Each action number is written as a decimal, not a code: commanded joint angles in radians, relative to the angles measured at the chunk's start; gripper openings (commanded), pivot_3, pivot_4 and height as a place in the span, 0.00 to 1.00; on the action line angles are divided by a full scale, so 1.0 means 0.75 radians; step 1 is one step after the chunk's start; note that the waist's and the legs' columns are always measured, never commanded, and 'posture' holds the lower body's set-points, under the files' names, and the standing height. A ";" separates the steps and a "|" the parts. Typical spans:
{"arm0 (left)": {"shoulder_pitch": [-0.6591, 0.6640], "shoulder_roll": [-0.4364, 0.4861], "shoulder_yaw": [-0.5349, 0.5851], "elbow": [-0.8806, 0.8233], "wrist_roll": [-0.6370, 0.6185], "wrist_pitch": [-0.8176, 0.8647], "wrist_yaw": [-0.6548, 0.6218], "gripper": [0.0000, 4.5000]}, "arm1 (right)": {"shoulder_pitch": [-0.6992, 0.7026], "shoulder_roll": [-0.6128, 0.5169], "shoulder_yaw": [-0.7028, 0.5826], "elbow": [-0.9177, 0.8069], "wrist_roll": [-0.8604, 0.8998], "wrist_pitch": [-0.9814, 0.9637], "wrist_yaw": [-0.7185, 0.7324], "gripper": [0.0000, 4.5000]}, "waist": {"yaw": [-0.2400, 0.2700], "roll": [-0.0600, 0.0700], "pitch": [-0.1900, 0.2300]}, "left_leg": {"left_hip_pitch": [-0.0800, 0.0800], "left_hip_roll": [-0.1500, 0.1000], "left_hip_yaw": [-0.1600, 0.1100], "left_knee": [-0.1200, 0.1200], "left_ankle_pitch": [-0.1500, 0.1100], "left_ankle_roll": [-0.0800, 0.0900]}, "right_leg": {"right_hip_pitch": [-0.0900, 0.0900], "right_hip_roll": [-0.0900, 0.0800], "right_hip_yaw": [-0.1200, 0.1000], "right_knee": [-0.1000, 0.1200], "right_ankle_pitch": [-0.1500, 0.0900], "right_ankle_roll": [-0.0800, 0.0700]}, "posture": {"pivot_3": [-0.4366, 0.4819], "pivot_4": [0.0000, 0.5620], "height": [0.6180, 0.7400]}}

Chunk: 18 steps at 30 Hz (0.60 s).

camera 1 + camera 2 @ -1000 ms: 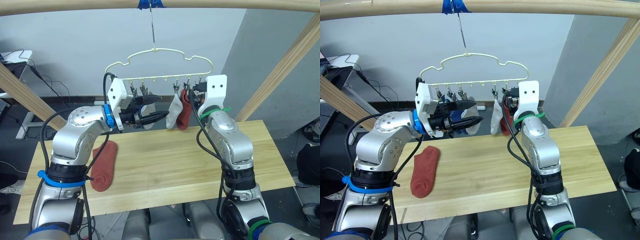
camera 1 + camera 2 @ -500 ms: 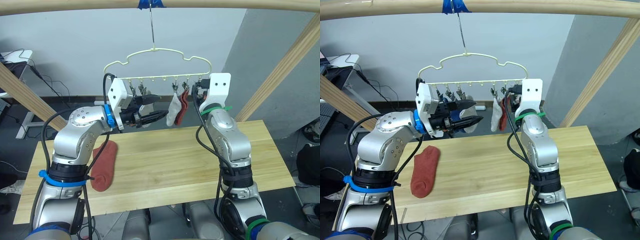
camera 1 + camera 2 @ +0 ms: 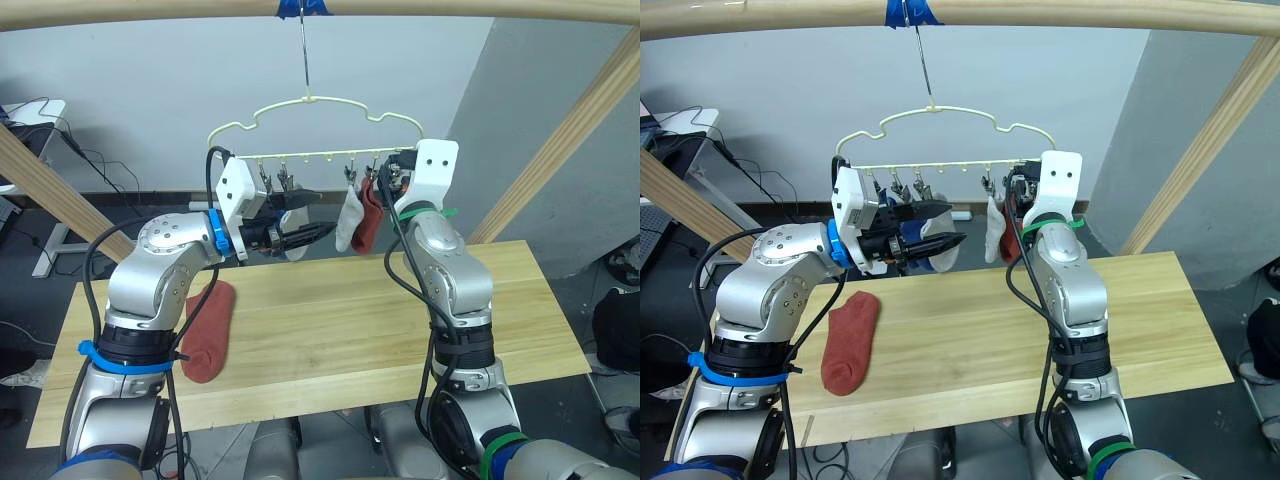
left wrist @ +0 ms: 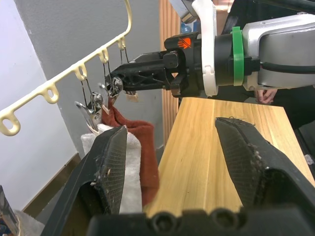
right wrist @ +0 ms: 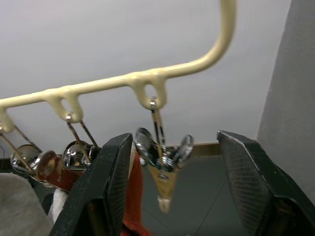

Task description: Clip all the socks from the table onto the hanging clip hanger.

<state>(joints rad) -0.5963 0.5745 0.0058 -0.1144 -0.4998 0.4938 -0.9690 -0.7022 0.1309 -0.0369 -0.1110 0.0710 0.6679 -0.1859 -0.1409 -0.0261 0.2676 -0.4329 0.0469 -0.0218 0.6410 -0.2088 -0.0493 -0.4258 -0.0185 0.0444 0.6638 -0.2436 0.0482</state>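
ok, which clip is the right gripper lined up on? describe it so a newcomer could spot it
Start at the clip hanger hanging from the wooden rail above the table. Follow its row of metal clips to the end on the robot's right, where the right gripper reaches. The empty clip hangs bare; its neighbour pins the rust-red sock, then the light grey sock.

Both arms raised; left gripper [image 3: 318, 232] fingers spread, right gripper [image 4: 115, 83] fingers apart.

Blue sock [image 3: 283, 212] mostly hidden behind left gripper [image 3: 318, 232]. Rust-red sock on table [image 3: 207, 330] partly covered by left arm. Right gripper [image 4: 115, 84] fingertips at clips [image 5: 161, 169]; contact unclear.
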 commanded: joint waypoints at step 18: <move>0.031 -0.011 0.005 -0.030 0.030 -0.041 0.005 0.70 | -0.056 0.067 0.003 -0.009 0.074 -0.036 -0.049 0.10 | 0.000 0.000 0.000 | 0.000 0.000 0.000 0.000 0.000 0.000 | 0.000 0.000 0.000 0.000 0.000 0.000 | 0.27 0.41 1.00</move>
<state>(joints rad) -0.5756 0.5660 0.0057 -0.1142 -0.4803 0.4864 -0.9696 -0.7032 0.1319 -0.0369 -0.1027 0.1105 0.6643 -0.2191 -0.1412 -0.0261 0.2676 -0.4329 0.0469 -0.0217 0.6411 -0.2088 -0.0493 -0.4257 -0.0185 0.0444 0.6639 -0.2435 0.0480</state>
